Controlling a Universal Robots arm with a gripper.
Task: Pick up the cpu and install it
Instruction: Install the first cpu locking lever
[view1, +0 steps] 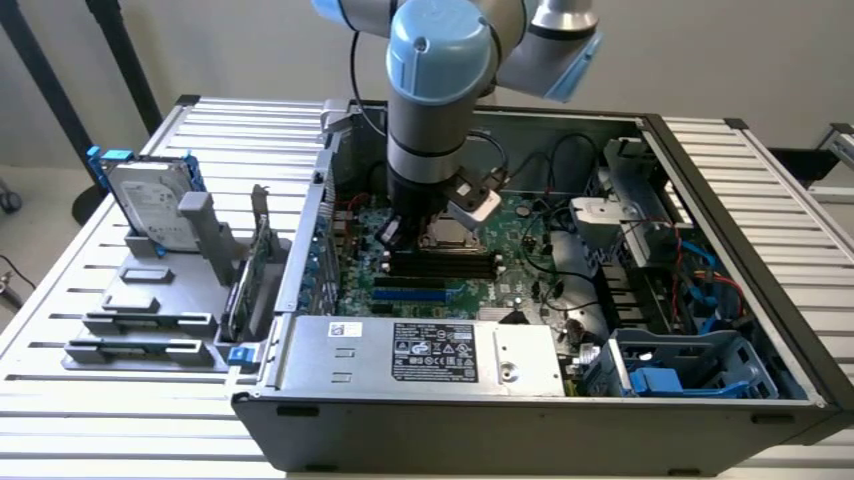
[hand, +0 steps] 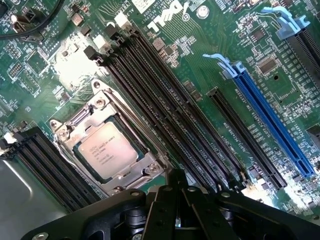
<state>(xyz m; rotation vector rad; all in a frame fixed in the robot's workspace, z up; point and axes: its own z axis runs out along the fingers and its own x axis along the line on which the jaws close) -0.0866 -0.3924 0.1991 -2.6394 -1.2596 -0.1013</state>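
The gripper (hand: 176, 220) was closed, its black fingers (hand: 165, 210) pressed together with nothing between them. Just ahead of its tips, the cpu (hand: 106, 150) lay flat inside the metal socket frame (hand: 107, 150) on the green motherboard (hand: 190, 75), its silver top with printed text facing up. The gripper was near the cpu but not touching it. Black memory slots (hand: 165, 110) ran diagonally beside the socket, and a blue expansion slot (hand: 270, 125) lay farther off. In the exterior view, the arm (view1: 434, 100) reached down into the open computer case (view1: 534, 400), which sat on the table (view1: 80, 280).
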